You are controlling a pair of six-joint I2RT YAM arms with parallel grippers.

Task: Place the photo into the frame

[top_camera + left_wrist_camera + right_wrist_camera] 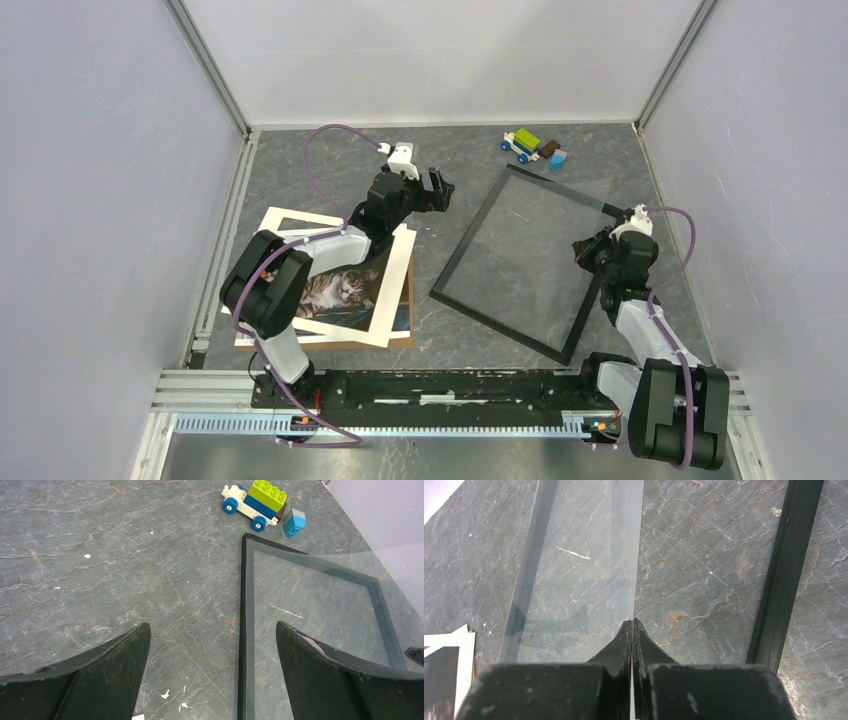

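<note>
Frame (470, 230) — flat | right fingers (625, 641) pinch glass pane (584, 555) | left fingers (100, 675) wide, empty

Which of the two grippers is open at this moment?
The left gripper: its fingers stand wide apart above the table. The right gripper is shut, pinching the edge of the clear pane.

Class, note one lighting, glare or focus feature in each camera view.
Top external: even light, faint sheen on the clear pane over the frame. Left wrist: the pane mirrors the pale wall, hazing the table beneath; the left gripper's fingers are dark silhouettes. Right wrist: a bright reflected band crosses the pane; the right gripper, shut on its edge, shows little detail.
</note>
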